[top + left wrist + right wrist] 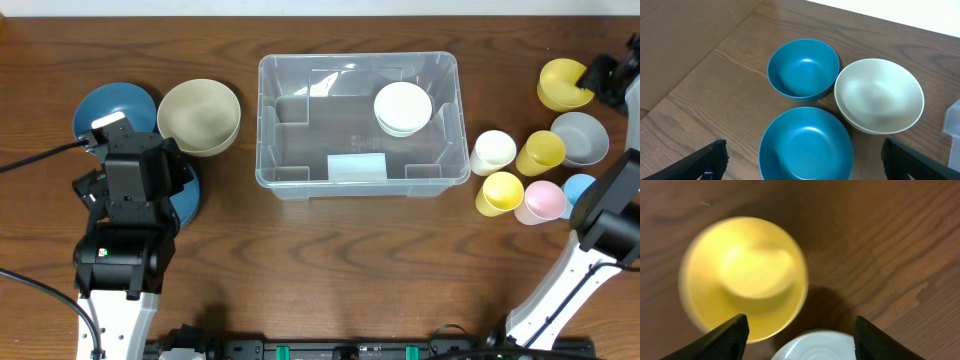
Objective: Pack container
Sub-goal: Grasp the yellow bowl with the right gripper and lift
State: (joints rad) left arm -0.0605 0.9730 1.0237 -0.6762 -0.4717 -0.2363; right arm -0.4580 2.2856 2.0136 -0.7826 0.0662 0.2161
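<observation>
The container (300, 120) is a clear plastic bin with a pale label at the table's middle, and white bowls (403, 108) sit inside at its right. Its corner shows in the left wrist view (954, 125). My left gripper (807, 167) is open, its fingers on either side of a blue bowl (805, 145) below it. The left arm (135, 180) covers most of that bowl in the overhead view. My right gripper (802, 340) is open above a blurred yellow bowl (742, 277) and a pale round rim (815, 347). In the overhead view it (612, 75) is at the far right beside the yellow bowl (562, 84).
A second blue bowl (115, 108) (802, 67) and a beige bowl (200, 115) (879, 95) stand left of the bin. Right of it stand a white cup (493, 152), two yellow cups (541, 150), a grey bowl (580, 137), a pink cup (544, 200) and a blue cup (578, 188).
</observation>
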